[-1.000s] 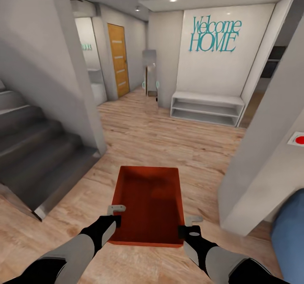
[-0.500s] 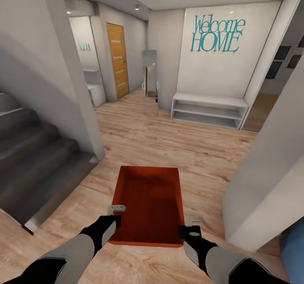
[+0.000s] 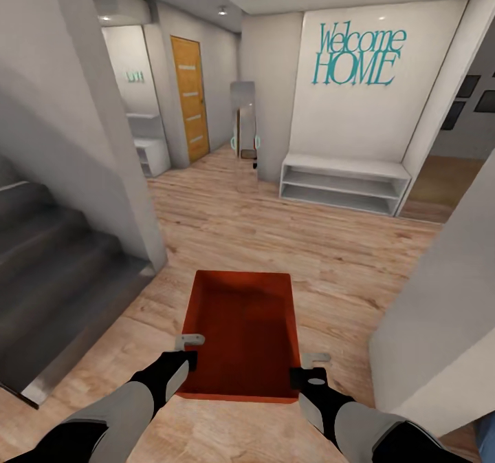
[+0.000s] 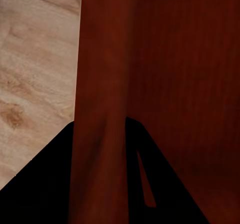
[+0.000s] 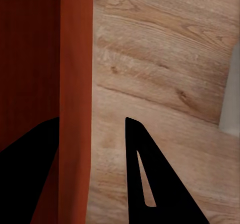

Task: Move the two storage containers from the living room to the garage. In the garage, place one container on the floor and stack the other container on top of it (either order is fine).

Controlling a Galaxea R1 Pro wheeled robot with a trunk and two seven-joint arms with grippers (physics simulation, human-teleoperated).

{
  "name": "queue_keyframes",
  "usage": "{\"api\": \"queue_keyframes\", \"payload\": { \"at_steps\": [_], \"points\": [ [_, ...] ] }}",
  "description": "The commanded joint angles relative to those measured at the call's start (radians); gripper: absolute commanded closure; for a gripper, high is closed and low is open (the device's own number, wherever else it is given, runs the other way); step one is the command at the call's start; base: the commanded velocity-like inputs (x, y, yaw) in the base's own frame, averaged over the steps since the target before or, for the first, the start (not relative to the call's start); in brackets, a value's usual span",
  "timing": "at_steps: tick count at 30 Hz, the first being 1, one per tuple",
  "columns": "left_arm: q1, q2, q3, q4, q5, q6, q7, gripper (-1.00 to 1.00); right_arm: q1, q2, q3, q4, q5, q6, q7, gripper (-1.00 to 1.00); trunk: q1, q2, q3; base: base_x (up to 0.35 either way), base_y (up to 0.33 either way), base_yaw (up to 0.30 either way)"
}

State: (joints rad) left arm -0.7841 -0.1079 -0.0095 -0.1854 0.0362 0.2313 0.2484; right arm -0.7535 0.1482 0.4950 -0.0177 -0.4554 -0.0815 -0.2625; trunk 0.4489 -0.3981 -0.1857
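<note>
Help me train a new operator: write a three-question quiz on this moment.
1. True or false: the storage container is empty.
2. What floor lies beneath it? A concrete, B wood planks, C carpet.
3. Fill in: the left gripper has its fingers closed on the container's side ____.

Key: 1 true; 2 B; 3 wall.

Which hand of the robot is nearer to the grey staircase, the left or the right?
Left. The left hand grips the orange container's wall on the side facing the staircase; the right hand is at the container's opposite wall, farther from the stairs.
</note>
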Motion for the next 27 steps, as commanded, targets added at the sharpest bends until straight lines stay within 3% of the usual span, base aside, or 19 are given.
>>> {"api": "queue_keyframes", "payload": {
  "at_steps": [1, 27],
  "points": [
    [0.000, 0.000, -0.003, 0.001, 0.004, 0.007, 0.006, 1.00, -0.001, 0.001, -0.007, -0.010, 0.004, -0.011, -0.003, 1.00, 0.001, -0.002, -0.002, 0.323, 0.000, 0.000],
    [0.000, -0.001, -0.003, 0.001, 0.004, 0.008, 0.006, 1.00, -0.001, 0.001, -0.007, -0.010, 0.004, -0.011, -0.003, 1.00, 0.001, -0.002, -0.002, 0.323, 0.000, 0.000]
  ]
}}
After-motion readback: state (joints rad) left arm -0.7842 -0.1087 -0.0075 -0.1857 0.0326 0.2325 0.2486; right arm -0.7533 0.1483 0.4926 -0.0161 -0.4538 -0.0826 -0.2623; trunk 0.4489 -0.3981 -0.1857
